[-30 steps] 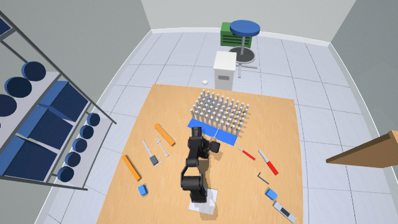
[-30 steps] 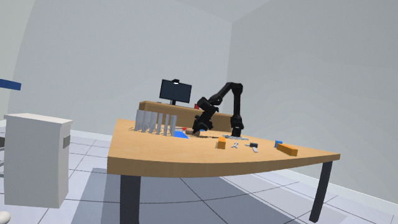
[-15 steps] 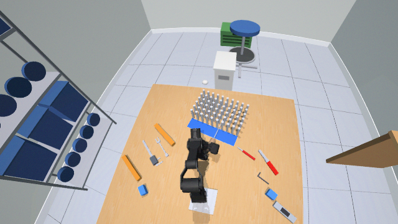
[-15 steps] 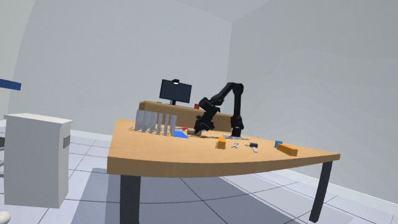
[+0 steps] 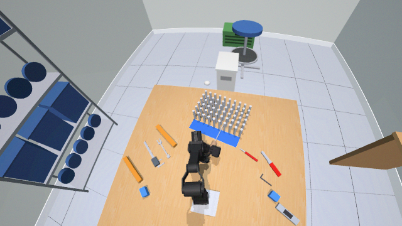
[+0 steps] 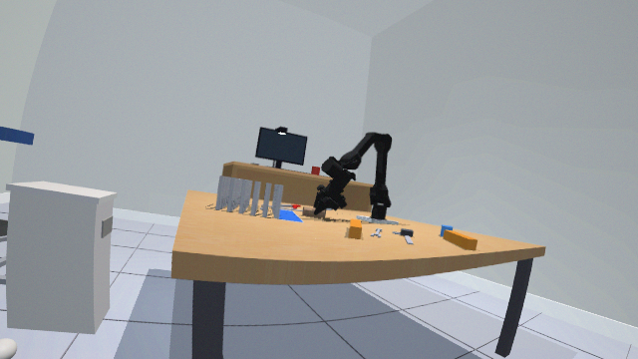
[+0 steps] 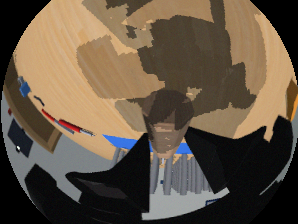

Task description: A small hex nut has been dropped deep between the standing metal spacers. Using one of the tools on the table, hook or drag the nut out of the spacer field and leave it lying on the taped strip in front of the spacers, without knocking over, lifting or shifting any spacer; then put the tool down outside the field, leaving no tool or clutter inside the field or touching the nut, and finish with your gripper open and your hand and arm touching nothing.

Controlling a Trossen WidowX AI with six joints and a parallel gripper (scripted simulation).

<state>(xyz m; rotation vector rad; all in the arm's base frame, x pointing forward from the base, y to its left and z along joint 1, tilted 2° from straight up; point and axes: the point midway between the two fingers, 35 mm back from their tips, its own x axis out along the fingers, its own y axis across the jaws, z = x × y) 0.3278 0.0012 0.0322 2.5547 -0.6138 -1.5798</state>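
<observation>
The standing grey spacers (image 5: pixel 223 111) (image 6: pixel 244 195) (image 7: pixel 176 176) form a dense field at the table's far middle. The blue taped strip (image 5: pixel 201 127) (image 6: pixel 289 215) (image 7: pixel 120 141) lies along their front. My gripper (image 5: pixel 215 147) (image 6: pixel 324 206) (image 7: pixel 165 132) hovers low just in front of the strip and is shut on a hook tool with a brown handle (image 7: pixel 166 123) (image 6: pixel 313 212). The tool's thin rod (image 5: pixel 220 131) reaches over the strip into the front rows of spacers. The hex nut is hidden among the spacers.
Two red-handled tools (image 5: pixel 250 155) (image 5: pixel 272 164), a dark Allen key (image 5: pixel 265 179), a blue block (image 5: pixel 274 196) and a grey device (image 5: pixel 287 214) lie to the right. Orange bars (image 5: pixel 166 135) (image 5: pixel 132 169), small wrenches (image 5: pixel 163 147), a scraper (image 5: pixel 151 154) and a blue block (image 5: pixel 144 191) lie to the left.
</observation>
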